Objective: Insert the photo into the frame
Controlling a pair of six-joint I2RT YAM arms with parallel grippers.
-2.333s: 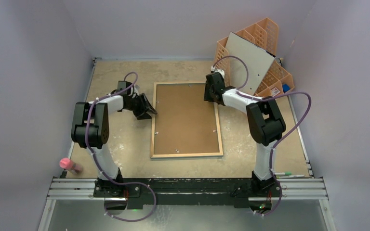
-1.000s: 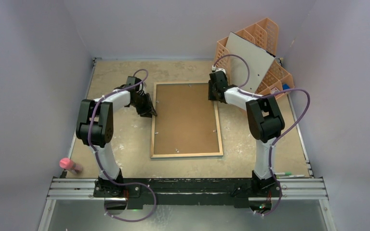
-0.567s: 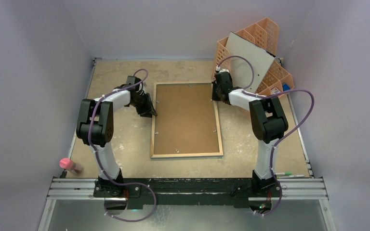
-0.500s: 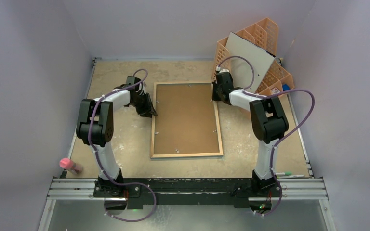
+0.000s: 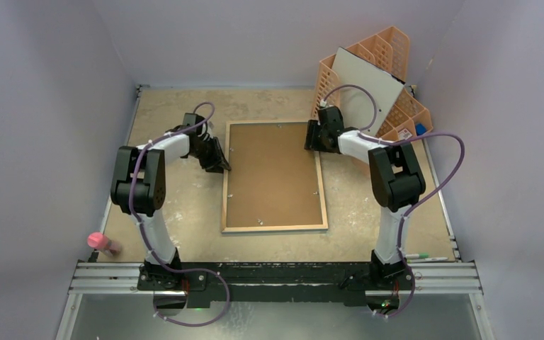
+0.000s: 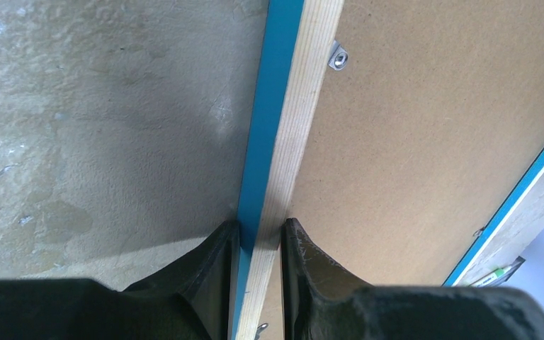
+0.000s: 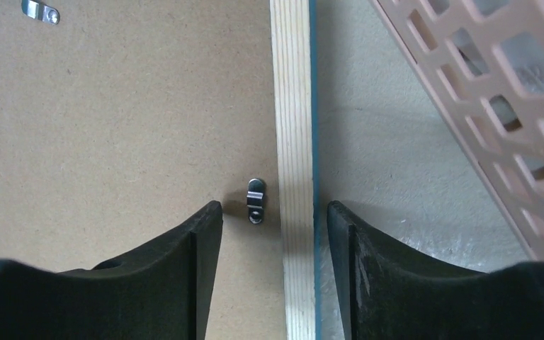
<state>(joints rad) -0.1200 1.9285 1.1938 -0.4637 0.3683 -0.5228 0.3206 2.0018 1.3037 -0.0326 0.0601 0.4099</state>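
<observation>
The frame (image 5: 224, 191) lies face down in the middle of the table, with its wood rim up and the brown hardboard backing (image 5: 273, 173) set in it. My left gripper (image 5: 222, 166) is shut on the frame's left rim (image 6: 304, 92); its jaws pinch the blue edge and the wood (image 6: 261, 230). My right gripper (image 5: 314, 142) is open near the upper right corner. Its jaws straddle the right rim (image 7: 292, 106) and a small metal clip (image 7: 255, 200), gripper (image 7: 275, 209). The photo is hidden.
An orange lattice organiser (image 5: 389, 49) stands at the back right, close to my right gripper (image 7: 482, 85), with a grey-white board (image 5: 368, 88) leaning on it. A pink object (image 5: 99, 242) lies at the near left. Pens (image 5: 425, 257) lie at the near right.
My right gripper drifted a little toward the organiser, then came back left over the frame's right rim. My left gripper closed on the left rim; its elbow shifted slightly.
</observation>
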